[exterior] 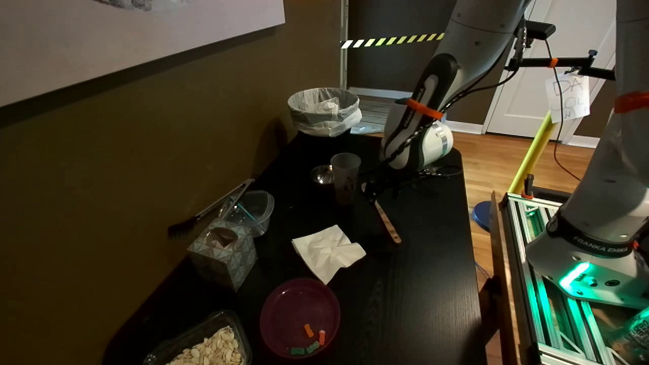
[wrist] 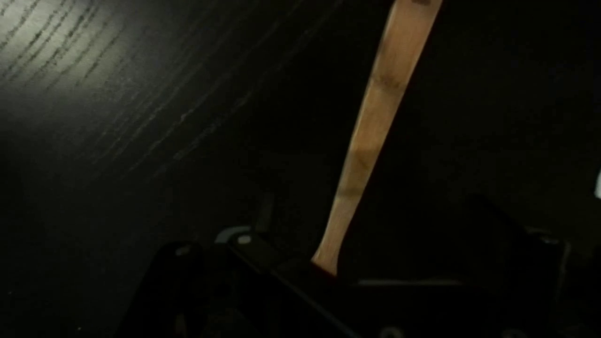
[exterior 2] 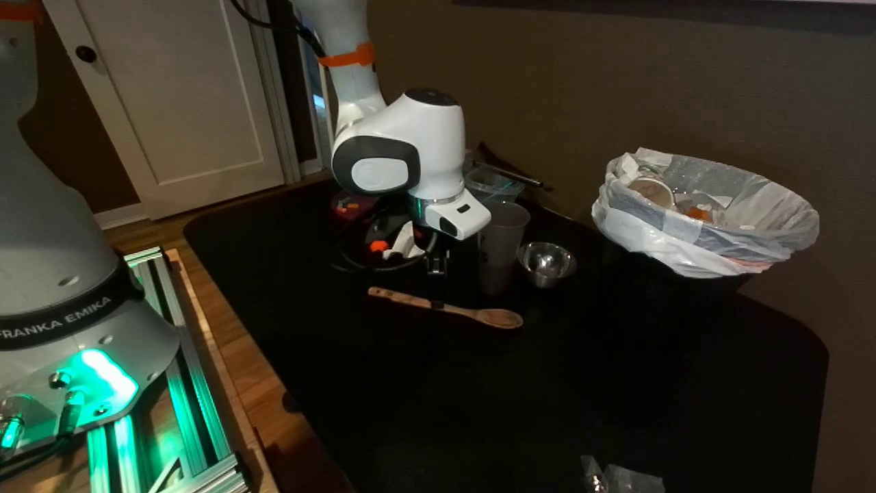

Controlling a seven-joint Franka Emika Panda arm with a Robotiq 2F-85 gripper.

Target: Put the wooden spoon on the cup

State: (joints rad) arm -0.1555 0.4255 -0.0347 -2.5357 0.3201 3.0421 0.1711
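Note:
The wooden spoon [exterior 2: 489, 317] lies on the black table in both exterior views [exterior: 389, 226]. Its head points toward the cup side. A greyish translucent cup [exterior 2: 503, 250] stands upright beside it, also seen in an exterior view [exterior: 346, 175]. My gripper [exterior 2: 437, 303] points down at the spoon, with a dark fingertip crossing its handle near the head. In the wrist view the handle [wrist: 371, 126] runs down and disappears behind the dark gripper parts [wrist: 328, 281]; the head is hidden there. The fingers are open, not closed on it.
A small shiny metal bowl [exterior 2: 546, 263] stands beside the cup. A lined bin [exterior 2: 705, 205] is at the wall side. A napkin [exterior: 329, 251], tissue box [exterior: 228, 251], clear container [exterior: 261, 205] and dark-red plate [exterior: 299, 309] are also on the table.

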